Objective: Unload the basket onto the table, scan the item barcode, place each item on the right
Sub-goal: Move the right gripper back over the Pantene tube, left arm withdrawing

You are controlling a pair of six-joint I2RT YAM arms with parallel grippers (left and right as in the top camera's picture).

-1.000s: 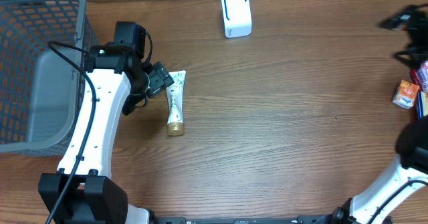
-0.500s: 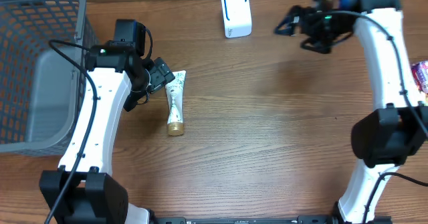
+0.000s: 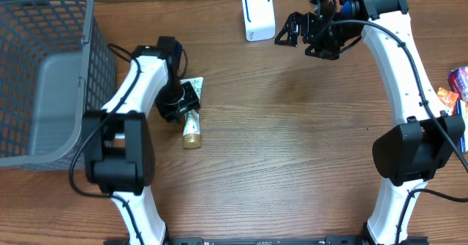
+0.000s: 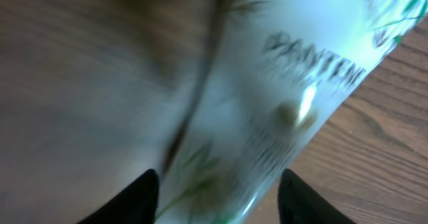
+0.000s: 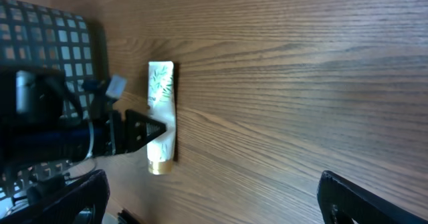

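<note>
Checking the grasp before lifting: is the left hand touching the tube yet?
Cannot tell. The left wrist view is blurred, with the tube between the fingers; overhead, the left hand hides where they meet.

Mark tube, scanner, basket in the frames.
tube (image 3: 192,121), overhead view, lower body above the cap.
scanner (image 3: 258,15), overhead view, top face.
basket (image 3: 44,14), overhead view, mesh wall.

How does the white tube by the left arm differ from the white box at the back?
The tube is long and slim with a gold cap and leaf print; the box is squat with a blue loop. The left pincer straddles the tube; no pincer holds the box. Both are mostly white, on the table.
</note>
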